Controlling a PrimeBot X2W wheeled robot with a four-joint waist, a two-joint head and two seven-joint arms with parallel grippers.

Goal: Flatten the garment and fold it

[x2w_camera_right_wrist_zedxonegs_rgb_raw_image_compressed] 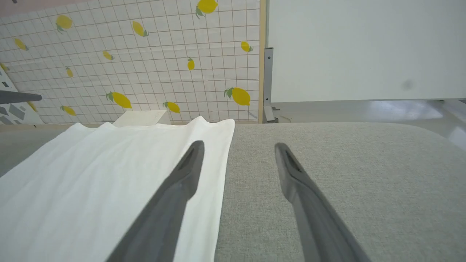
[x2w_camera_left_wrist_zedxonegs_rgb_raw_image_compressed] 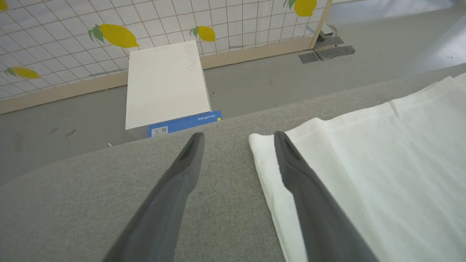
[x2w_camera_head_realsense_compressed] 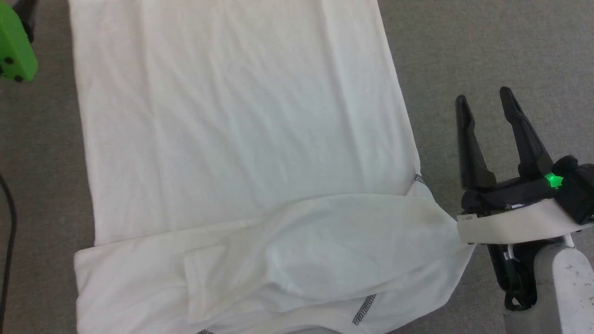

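Note:
The garment, a thin white T-shirt with grey zigzag stitching, lies spread on the grey padded surface; its near part is folded over in a wrinkled flap. My right gripper hovers open just off the garment's right edge, nothing between its fingers. Along its fingers, the right wrist view has the garment on the left and my right gripper over bare padding beside it. My left gripper stands open above a far corner of the garment, one finger over the cloth and one over bare padding.
A rigid white box with a blue label stands on the floor beyond the padded surface's edge, in front of a lemon-patterned tiled wall. A green part and a black cable sit at the head view's left.

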